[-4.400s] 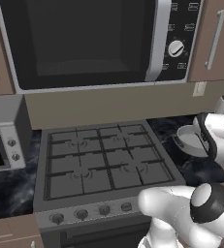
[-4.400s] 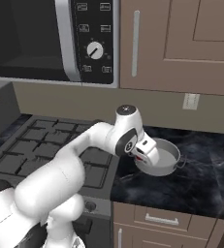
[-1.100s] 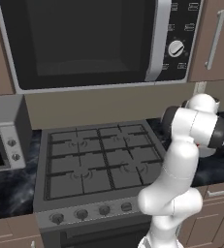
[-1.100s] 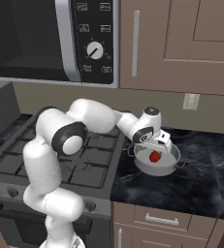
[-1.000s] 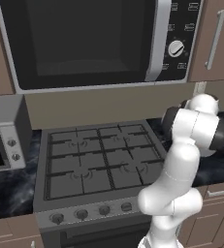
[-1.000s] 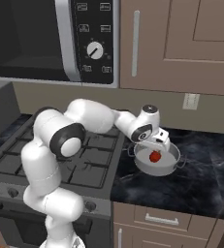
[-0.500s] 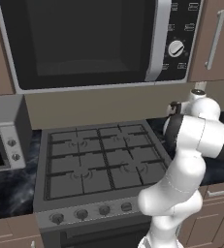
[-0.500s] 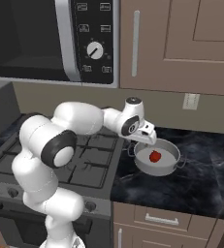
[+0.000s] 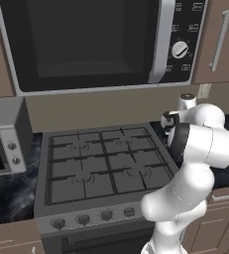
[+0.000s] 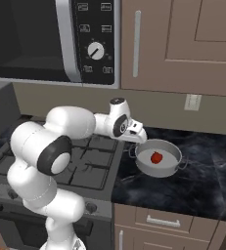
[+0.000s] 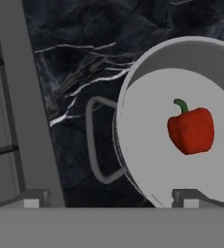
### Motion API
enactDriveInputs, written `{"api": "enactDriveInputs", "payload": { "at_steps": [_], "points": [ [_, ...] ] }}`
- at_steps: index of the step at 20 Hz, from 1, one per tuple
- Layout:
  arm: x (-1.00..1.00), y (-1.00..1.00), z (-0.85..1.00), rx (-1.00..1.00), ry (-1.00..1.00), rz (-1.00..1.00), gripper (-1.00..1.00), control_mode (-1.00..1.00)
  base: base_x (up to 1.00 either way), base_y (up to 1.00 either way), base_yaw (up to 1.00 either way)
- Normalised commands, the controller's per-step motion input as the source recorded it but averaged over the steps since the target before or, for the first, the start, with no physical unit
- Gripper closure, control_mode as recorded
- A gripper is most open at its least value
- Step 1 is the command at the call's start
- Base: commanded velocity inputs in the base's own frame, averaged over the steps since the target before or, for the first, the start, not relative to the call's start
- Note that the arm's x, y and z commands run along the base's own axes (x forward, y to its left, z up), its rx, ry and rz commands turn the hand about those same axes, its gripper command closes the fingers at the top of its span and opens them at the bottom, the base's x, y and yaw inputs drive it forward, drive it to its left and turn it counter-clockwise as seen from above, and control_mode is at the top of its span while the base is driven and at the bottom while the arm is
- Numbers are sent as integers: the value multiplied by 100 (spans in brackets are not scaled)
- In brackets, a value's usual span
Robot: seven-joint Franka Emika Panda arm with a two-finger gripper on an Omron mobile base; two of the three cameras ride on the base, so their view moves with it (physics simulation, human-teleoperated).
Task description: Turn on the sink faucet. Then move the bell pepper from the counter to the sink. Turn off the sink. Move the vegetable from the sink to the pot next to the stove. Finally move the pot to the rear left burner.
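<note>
I see the bell pepper (image 11: 191, 131) lying in the pot (image 10: 158, 167) on the surface (image 10: 202, 185); jaws spread, holding nothing.

Below the gripper (image 11: 108, 196), the pot's loop handle (image 11: 95, 140) stands clear over bare counter (image 11: 70, 63); the stove edge (image 11: 33, 106) walls one side, the pot rim (image 11: 128, 82) the other; the bell pepper (image 11: 191, 130) sits inside the pot, open above.
</note>
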Motion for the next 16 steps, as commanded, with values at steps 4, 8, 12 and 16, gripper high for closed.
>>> {"api": "enactDriveInputs", "payload": {
  "at_steps": [4,8,12,16],
  "points": [
    [10,0,-2,-9,0,0,-100,-100,0,0,0],
    [18,0,-12,-9,0,0,-100,-100,0,0,0],
    [20,0,-17,-7,0,0,-100,-100,0,0,0],
    [16,-7,-13,-3,0,0,-100,-100,0,0,0]
  ]
}}
